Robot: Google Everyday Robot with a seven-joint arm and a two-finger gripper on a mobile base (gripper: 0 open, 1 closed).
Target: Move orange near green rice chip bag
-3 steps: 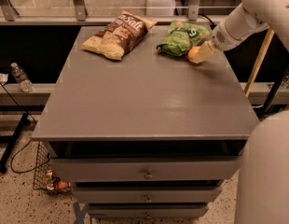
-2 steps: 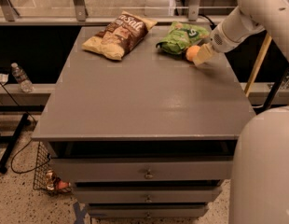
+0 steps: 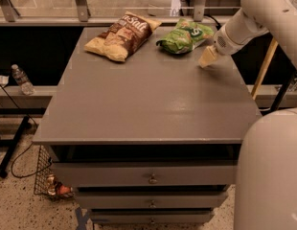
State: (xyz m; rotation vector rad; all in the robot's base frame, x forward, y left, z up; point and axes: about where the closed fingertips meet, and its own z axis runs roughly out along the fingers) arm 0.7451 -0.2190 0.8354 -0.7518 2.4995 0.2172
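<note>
Gripper (image 3: 209,57) hangs low over the table (image 3: 139,104), just right of the green rice chip bag (image 3: 184,36); it grasps nothing. No orange shows (perhaps hidden behind it), so placement beside the bag seems close yet unconfirmed.

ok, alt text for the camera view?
The robot's gripper reaches down to the back right of a grey drawer table, just right of the green rice chip bag; the orange is not visible. A tan-and-brown chip bag lies back left.
</note>
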